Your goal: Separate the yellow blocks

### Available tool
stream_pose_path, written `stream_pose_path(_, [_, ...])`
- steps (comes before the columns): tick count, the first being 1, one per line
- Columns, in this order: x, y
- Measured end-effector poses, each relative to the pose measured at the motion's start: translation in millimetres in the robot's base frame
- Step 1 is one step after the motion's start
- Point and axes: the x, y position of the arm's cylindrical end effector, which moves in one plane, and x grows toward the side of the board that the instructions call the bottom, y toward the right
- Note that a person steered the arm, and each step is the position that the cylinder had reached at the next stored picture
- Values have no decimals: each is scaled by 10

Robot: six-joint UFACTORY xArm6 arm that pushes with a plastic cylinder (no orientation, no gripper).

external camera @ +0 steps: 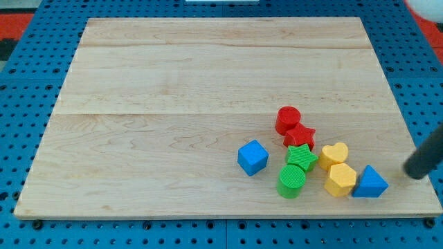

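Two yellow blocks sit touching at the board's lower right: a yellow heart [334,155] above a yellow hexagon [340,180]. A blue triangle [370,183] touches the hexagon's right side. A green star [301,158] lies just left of the heart, with a green cylinder [292,180] below it. A red star [300,136] and a red cylinder [288,120] sit above the green star. My tip [413,173] is at the view's right edge of the board, right of the blue triangle and apart from it.
A blue cube [252,157] stands alone left of the cluster. The wooden board [173,104] lies on a blue perforated table [21,104]. The board's right edge runs just beside my tip.
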Motion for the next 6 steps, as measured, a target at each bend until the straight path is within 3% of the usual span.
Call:
stream_pose_path(1, [244, 20])
stream_pose_path(3, [-76, -1427])
stream_pose_path(4, [-212, -1143])
stream_pose_path(5, [6, -43])
stream_pose_path(6, [521, 117])
